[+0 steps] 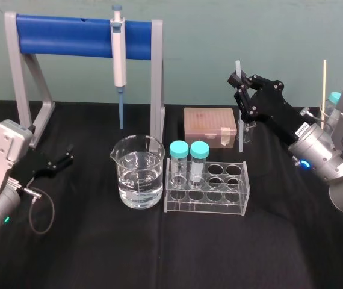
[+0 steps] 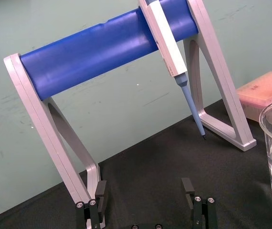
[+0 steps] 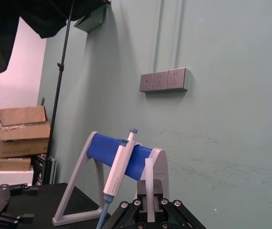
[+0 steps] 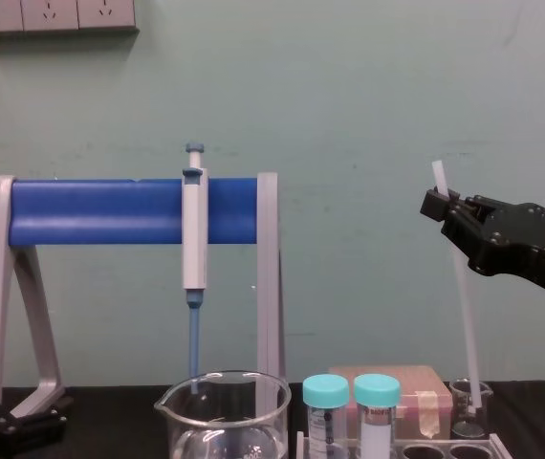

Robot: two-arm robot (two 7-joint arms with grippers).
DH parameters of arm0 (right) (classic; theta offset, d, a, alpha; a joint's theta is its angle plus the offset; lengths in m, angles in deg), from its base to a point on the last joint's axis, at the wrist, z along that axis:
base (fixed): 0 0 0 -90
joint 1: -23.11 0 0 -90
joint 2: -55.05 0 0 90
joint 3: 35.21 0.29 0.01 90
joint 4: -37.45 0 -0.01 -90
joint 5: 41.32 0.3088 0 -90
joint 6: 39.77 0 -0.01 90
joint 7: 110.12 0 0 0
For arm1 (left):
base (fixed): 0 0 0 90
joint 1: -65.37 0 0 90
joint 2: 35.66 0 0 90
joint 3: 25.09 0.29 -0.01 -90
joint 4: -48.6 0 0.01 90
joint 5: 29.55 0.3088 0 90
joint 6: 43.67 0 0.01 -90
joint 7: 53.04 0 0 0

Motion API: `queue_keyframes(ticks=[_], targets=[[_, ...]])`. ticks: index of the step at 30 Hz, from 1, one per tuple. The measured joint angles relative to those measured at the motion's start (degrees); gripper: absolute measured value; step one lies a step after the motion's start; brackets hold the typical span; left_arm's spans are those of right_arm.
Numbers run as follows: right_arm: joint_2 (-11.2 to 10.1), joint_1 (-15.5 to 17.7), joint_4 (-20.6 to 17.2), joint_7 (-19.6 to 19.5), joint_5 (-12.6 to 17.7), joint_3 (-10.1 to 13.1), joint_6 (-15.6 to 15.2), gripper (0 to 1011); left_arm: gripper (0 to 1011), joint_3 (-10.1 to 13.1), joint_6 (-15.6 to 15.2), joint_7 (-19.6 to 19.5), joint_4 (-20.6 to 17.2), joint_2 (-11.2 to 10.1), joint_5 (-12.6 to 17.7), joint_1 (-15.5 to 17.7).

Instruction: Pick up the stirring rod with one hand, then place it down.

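Note:
The stirring rod [image 1: 239,108] is a thin translucent white stick standing nearly upright at the back right. Its lower end is in front of a small glass beaker [image 1: 247,133]. My right gripper [image 1: 239,84] is shut on the rod near its top end. The chest view shows the rod [image 4: 464,316] slanting down from the right gripper [image 4: 439,203] in front of the small beaker [image 4: 469,405]. In the right wrist view the rod [image 3: 150,188] rises between the black fingers. My left gripper [image 1: 69,155] rests low on the left with its fingers [image 2: 100,191] apart, holding nothing.
A pipette [image 1: 118,57] hangs on a blue-bar stand [image 1: 69,29] at the back. A large beaker of water [image 1: 139,171] sits centre, beside a clear tube rack [image 1: 207,186] with two capped tubes. Behind the rack is a pink box [image 1: 209,125].

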Motion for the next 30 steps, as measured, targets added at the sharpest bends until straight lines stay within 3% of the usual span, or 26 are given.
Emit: queue_keyframes(ticks=[30], targets=[[0.00,0.00,0.00,-0.01,0.00,0.00,0.00,72,1000,0.00,0.00,0.00,0.00,0.00,0.00,0.00]])
